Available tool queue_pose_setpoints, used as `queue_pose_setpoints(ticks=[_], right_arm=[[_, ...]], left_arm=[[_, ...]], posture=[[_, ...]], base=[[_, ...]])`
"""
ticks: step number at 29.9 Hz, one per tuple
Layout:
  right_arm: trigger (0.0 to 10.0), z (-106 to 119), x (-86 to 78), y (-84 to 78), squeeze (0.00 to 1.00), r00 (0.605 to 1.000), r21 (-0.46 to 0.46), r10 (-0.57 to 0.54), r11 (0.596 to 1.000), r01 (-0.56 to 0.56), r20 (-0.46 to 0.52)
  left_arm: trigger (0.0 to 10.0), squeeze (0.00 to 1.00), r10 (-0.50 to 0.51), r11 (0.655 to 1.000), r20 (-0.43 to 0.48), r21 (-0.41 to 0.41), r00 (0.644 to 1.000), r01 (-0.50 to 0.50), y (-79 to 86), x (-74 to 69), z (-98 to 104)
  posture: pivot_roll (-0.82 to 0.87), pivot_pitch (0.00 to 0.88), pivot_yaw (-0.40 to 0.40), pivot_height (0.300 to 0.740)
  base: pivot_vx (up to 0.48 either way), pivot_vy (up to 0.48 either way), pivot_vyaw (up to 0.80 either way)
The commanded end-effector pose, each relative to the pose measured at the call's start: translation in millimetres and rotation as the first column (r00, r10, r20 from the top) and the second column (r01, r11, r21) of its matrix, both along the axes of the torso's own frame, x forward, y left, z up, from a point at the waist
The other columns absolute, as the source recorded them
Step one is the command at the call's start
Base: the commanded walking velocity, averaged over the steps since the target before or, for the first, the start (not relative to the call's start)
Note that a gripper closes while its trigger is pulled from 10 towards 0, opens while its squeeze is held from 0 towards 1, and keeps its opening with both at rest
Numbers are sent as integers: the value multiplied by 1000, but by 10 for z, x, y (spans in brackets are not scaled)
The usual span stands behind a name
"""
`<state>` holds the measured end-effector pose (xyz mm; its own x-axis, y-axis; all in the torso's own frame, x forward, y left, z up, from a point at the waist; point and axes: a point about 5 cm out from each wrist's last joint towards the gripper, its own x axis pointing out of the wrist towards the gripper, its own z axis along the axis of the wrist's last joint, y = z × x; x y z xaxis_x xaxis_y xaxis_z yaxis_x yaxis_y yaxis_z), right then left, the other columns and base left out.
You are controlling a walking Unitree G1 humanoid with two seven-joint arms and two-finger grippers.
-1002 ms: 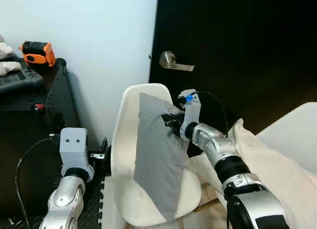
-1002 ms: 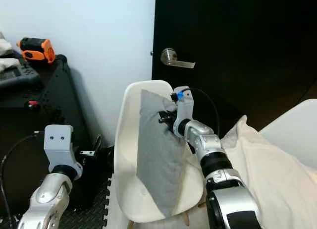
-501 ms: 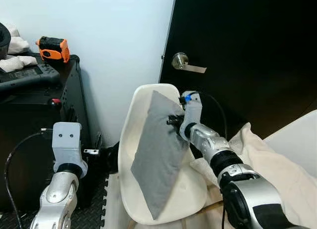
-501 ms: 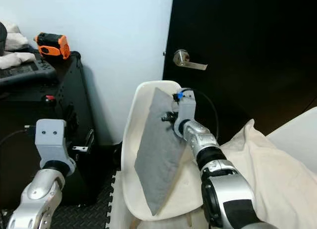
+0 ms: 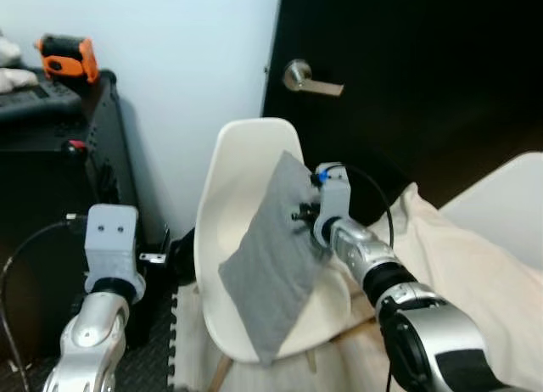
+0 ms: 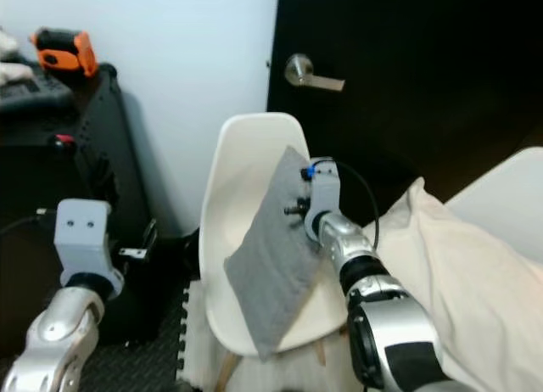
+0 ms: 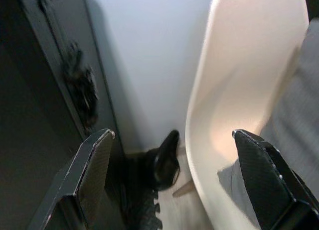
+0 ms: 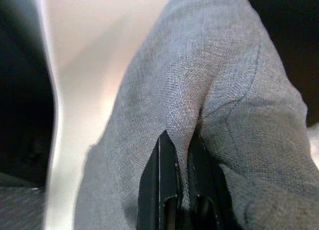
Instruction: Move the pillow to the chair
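A black door (image 5: 407, 86) stands behind a white chair (image 5: 242, 176); the grey pillow (image 5: 273, 260) lies tilted across the chair's seat, its upper corner toward the back edge, its lower corner over the front edge; the right gripper (image 8: 180, 182) pinches a fold of pillow fabric; the left gripper (image 7: 172, 177) hangs spread wide beside the chair, holding nothing.

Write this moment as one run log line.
right gripper: shut on pillow | pillow: tilted over chair seat | left gripper: open, idle
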<state>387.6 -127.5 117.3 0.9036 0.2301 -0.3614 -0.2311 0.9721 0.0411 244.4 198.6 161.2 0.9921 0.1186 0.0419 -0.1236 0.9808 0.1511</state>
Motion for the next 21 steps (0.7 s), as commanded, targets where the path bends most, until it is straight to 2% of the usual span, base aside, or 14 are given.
queue_pose_setpoints(ticks=[1,12,14,15,16,18,20,21], right_arm=[[10000,-326,-157,-13,0,991,-53,-9,999,2,-137],[10000,-493,-252,-31,0,973,-113,-43,993,17,-225],[10000,-556,-305,63,0,952,29,-28,999,38,-305],[10000,-556,-305,63,0,952,29,-28,999,38,-305],[10000,-565,-321,117,0,944,99,-3,994,38,-331],[10000,-565,-321,117,0,944,99,-3,994,38,-331],[10000,-529,-306,192,0,943,204,12,977,59,-333],[10000,-529,-306,192,0,943,204,12,977,59,-333]], left_arm=[[10000,0,-4,1000,-20,13,1000,5,6,-26,-6],[10000,0,-1,1000,-32,23,999,2,19,-46,9],[10000,0,-3,1000,-38,27,999,4,6,-53,9],[10000,0,-3,1000,-38,27,999,4,6,-53,9],[10000,0,-4,1000,-39,29,999,5,0,-55,11],[10000,0,-4,1000,-39,29,999,5,0,-55,11],[10000,0,1,999,-35,34,999,0,-1,-60,30],[10000,0,1,999,-35,34,999,0,-1,-60,30]], posture=[[123,130,-129,615],[129,140,-136,585],[131,140,-139,580],[131,140,-139,580],[130,142,-138,580],[130,142,-138,580],[129,141,-142,580],[129,141,-142,580]], base=[[0,0,0],[0,0,0],[0,0,0],[0,0,0],[0,0,0],[0,0,0],[0,0,0],[0,0,0]])
